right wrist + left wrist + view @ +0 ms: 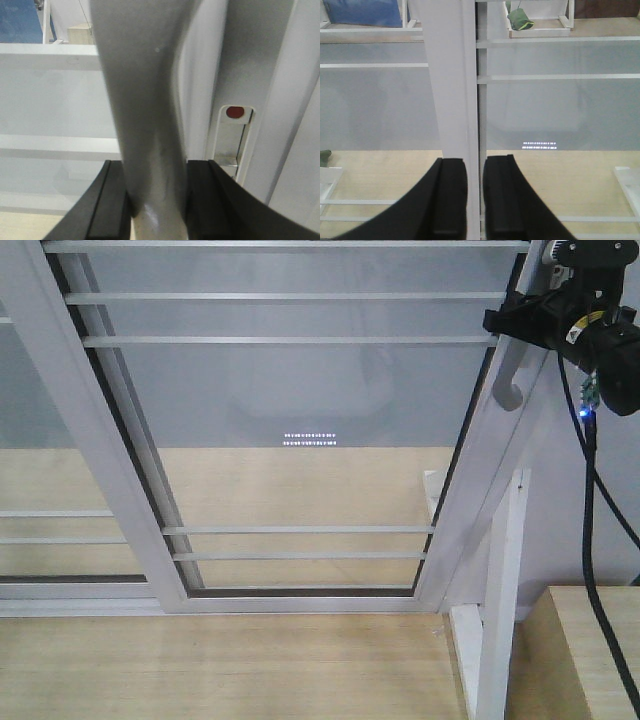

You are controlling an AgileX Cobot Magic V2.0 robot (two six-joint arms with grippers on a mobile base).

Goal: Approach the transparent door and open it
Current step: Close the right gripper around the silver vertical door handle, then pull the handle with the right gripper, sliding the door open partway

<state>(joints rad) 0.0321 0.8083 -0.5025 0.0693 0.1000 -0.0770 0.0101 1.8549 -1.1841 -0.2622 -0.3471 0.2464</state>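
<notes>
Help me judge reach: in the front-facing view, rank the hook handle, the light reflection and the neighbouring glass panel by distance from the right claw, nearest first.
1. Hook handle, gripped by the right claw, top right.
2. Light reflection, mid-glass.
3. Neighbouring glass panel, far left.

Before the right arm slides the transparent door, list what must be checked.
1. Right gripper closed around handle: ok, fingers press on both sides.
2. Handle sits on the right upright of the transparent door: ok.
3. Latch released: cannot tell; a red dot shows beside the handle.
4. Left gripper clear of the white upright: cannot tell; its fingers are partly open in front of it.
</notes>
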